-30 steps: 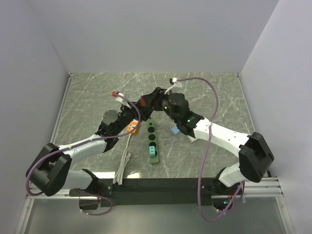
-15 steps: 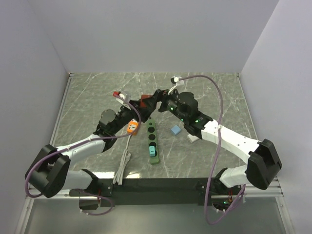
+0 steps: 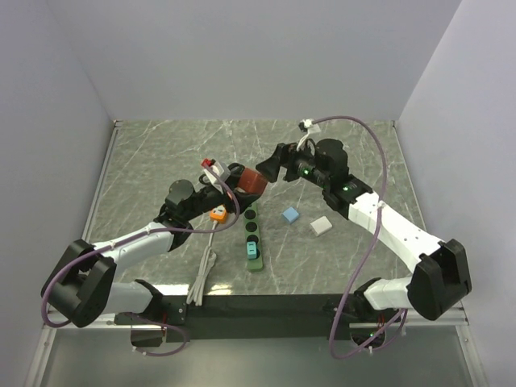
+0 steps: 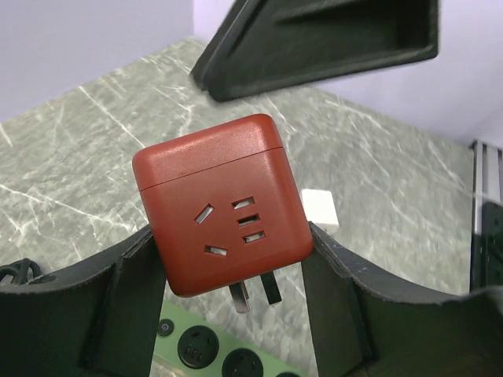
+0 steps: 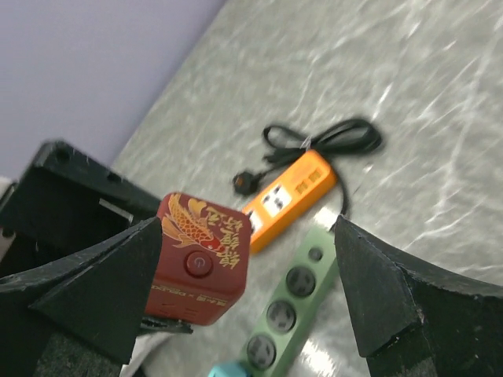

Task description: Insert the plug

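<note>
My left gripper [image 3: 243,185] is shut on a red cube plug [image 3: 252,182] and holds it in the air over the far end of the green power strip [image 3: 252,234]. In the left wrist view the cube [image 4: 220,204] sits between my fingers [image 4: 130,302], its metal prongs [image 4: 255,294] pointing down at the strip's sockets [image 4: 208,353]. My right gripper [image 3: 279,161] is open and empty, just right of the cube. In the right wrist view the cube [image 5: 200,263] shows a fish print and a button, and the strip [image 5: 299,302] lies below it.
A teal plug [image 3: 253,249] sits in the strip's near socket. An orange power strip [image 3: 218,214] with a white cord [image 5: 322,141] lies left of the green one. A blue cube [image 3: 289,215] and a white cube [image 3: 321,226] lie to the right. A white cable [image 3: 203,274] runs toward the near edge.
The right gripper has let go of the red cube and drawn back to the right. The left gripper has carried the cube right, over the green strip's far end.
</note>
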